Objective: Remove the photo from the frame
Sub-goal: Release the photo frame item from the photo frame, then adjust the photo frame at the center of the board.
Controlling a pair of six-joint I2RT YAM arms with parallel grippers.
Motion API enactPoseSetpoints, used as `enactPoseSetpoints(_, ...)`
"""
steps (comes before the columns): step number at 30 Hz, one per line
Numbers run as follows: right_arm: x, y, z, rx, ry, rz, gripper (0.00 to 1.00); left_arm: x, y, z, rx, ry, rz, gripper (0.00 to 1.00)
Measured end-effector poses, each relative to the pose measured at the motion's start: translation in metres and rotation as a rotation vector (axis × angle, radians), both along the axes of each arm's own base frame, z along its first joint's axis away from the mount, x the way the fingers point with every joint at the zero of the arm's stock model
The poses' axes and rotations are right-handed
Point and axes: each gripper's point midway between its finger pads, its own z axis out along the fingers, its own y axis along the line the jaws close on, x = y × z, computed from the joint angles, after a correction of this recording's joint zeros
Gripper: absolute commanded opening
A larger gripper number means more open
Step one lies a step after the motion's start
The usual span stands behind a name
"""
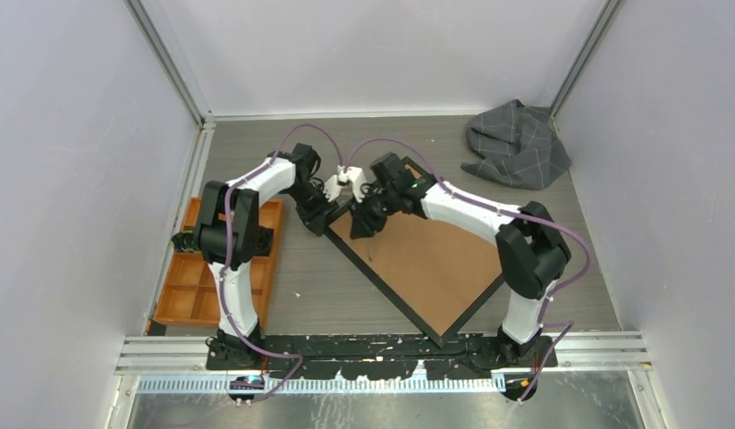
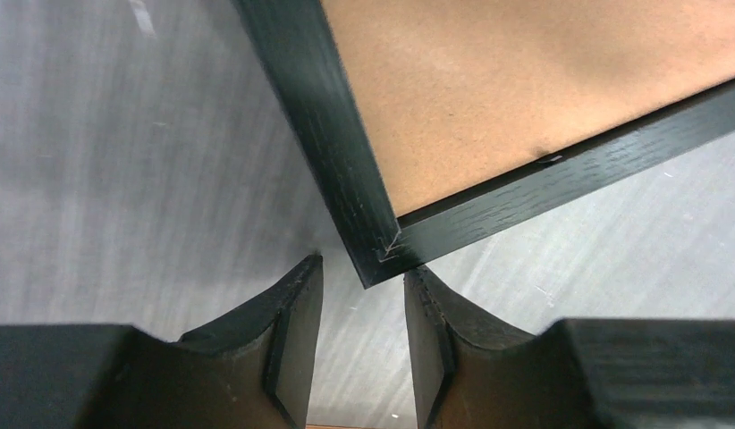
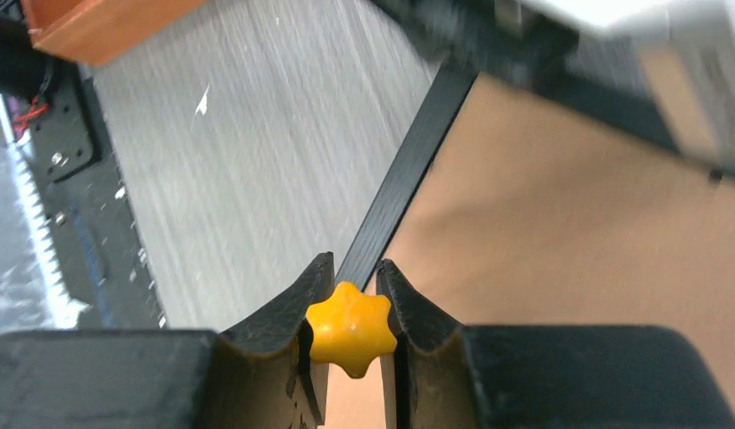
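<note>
On the table point(image 1: 292, 295), frame point(image 1: 426, 268) lies back-up, long axis diagonal.

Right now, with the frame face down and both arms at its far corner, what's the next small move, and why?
Probably ease the left end effector forward and close it on the corner of the frame to steady it. Its jaws stand open just short of that corner, while the right end effector is shut on a yellow knob over the brown backing board.

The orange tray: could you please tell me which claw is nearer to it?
Left. The left claw sits at the left corner of the frame, right of the orange tray; the right claw, gripping a yellow knob, is farther right.
</note>
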Motion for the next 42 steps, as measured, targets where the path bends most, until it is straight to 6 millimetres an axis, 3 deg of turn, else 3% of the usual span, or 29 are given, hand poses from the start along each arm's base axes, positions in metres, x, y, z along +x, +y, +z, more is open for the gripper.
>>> enactPoseSetpoints(3,-0.002,-0.031,0.015,-0.021,0.056,-0.030,0.01,0.018,0.001,0.001,0.009,-0.071,0.019,0.42)
enactPoseSetpoints(10,0.032,-0.109,0.106,0.137,-0.034,-0.217,0.01,0.042,0.014,0.011,0.017,-0.167,0.077,0.46)
enactPoseSetpoints(17,0.069,-0.199,0.134,0.202,-0.063,-0.516,0.01,0.044,0.013,0.063,-0.034,-0.239,0.091,0.48)
enactPoseSetpoints(23,0.065,-0.258,0.165,0.237,-0.163,-0.702,0.01,0.082,-0.025,0.115,-0.112,-0.342,0.070,0.48)
enactPoseSetpoints(27,0.051,-0.291,0.187,0.255,-0.271,-0.799,0.01,0.106,-0.074,0.109,-0.130,-0.355,0.026,0.48)
enactPoseSetpoints(30,0.041,-0.306,0.185,0.245,-0.304,-0.845,0.01,0.119,-0.110,0.079,-0.137,-0.304,0.008,0.48)
enactPoseSetpoints(33,0.031,-0.313,0.165,0.197,-0.288,-0.868,0.01,0.126,-0.128,0.052,-0.141,-0.247,0.023,0.48)
enactPoseSetpoints(37,0.011,-0.320,0.138,0.086,-0.248,-0.856,0.01,0.129,-0.132,0.032,-0.153,-0.185,0.064,0.48)
enactPoseSetpoints(42,-0.030,-0.329,0.120,-0.078,-0.271,-0.762,0.01,0.130,-0.131,0.030,-0.170,-0.169,0.091,0.44)
